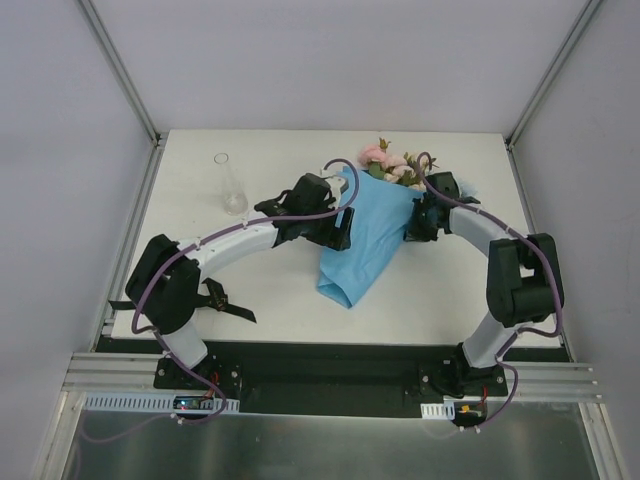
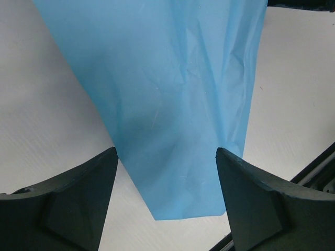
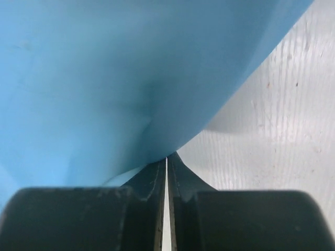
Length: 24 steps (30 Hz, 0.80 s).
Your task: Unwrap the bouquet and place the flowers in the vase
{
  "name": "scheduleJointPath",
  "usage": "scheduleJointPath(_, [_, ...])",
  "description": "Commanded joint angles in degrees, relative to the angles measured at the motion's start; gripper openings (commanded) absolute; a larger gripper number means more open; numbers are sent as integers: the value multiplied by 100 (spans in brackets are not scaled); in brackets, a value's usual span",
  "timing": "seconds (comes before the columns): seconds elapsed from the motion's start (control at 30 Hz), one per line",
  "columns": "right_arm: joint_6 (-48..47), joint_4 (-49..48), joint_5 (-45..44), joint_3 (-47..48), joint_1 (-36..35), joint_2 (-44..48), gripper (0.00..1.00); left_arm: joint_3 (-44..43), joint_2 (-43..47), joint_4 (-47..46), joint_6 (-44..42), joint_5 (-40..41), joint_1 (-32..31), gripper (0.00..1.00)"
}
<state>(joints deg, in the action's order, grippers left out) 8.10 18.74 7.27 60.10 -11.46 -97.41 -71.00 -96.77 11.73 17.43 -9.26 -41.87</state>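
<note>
Right gripper (image 3: 166, 157) pinches the crumpled blue paper wrap (image 1: 360, 240), left gripper (image 2: 166, 151) gapes open over it: tugging may rip paper, scattering far-side pink-cream artificial flowers (image 1: 390, 165).

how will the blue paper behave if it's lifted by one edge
Probably floppy: the blue paper is creased and puckers where the right claw pinches it. Likely light, being a thin sheet. It may drag along the flowers tucked in it.
</note>
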Motion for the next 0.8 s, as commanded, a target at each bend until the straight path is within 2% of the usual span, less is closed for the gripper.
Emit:
scheduleJointPath(0.0, [-194,14,-171,433,30,142,8,-124,273,40,154,-172,327,76])
scheduleJointPath(0.17, [-256,560,-446,-128,48,1229,17,-360,-25,40,489,-585,846,80])
scheduleJointPath(0.27, [-230,744,-332,-621,48,2037,26,-773,-473,-73,569,-1839,970,78])
scheduleJointPath(0.3, [-204,858,-357,-831,48,2233,28,-888,-666,-161,481,-2556,918,74])
scheduleJointPath(0.33, [-177,920,-384,-894,56,2443,30,-959,-720,-249,446,-2729,848,73])
scheduleJointPath(0.43, [-63,1254,-524,-982,135,3435,35,-1205,-843,-549,296,-3265,400,74])
scheduleJointPath(0.53, [25,1667,-683,-720,224,4208,39,-1591,-1168,-601,367,-3852,-48,70])
scheduleJointPath(0.6, [95,1973,-1384,-518,267,4606,43,-1733,-1195,-601,77,-3900,-538,70])
scheduleJointPath(0.7, [245,2291,-2272,-78,294,5265,50,-1715,-1064,-558,-440,-3830,-1189,74])
scheduleJointPath(0.77, [193,2309,-2527,124,311,5583,54,-1663,-1002,-540,-739,-3873,-1437,85])
